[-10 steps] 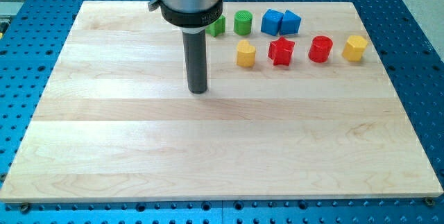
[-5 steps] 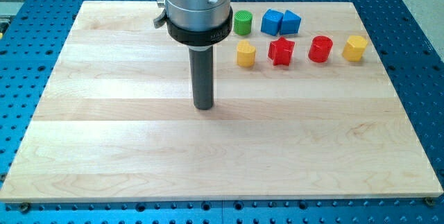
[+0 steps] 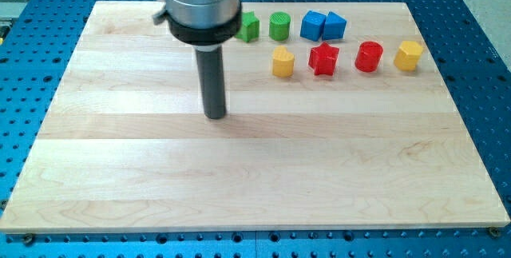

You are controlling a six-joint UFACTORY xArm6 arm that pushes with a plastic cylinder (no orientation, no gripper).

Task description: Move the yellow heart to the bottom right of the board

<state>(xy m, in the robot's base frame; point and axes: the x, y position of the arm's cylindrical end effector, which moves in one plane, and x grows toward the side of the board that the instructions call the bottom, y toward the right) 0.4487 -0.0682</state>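
Heart, yellow (image 3: 283, 61), is seen near the board's (image 3: 160, 178) top, right of centre, untouched. Red star (image 3: 323, 58) sits just to its right, then red cylinder (image 3: 368, 56) and yellow hexagon (image 3: 408, 54), all in one row, apart from each other. Behind them: green block (image 3: 250, 26), partly hidden by the arm; green cylinder (image 3: 279, 25); two blue blocks (image 3: 313, 25) (image 3: 334, 25), touching. My tip (image 3: 215, 117) is planted on the board, well left of and below the heart, clear of every block. No hand is fitted, only the rod. Blue perforated tabletop (image 3: 479, 90) surrounds the board.
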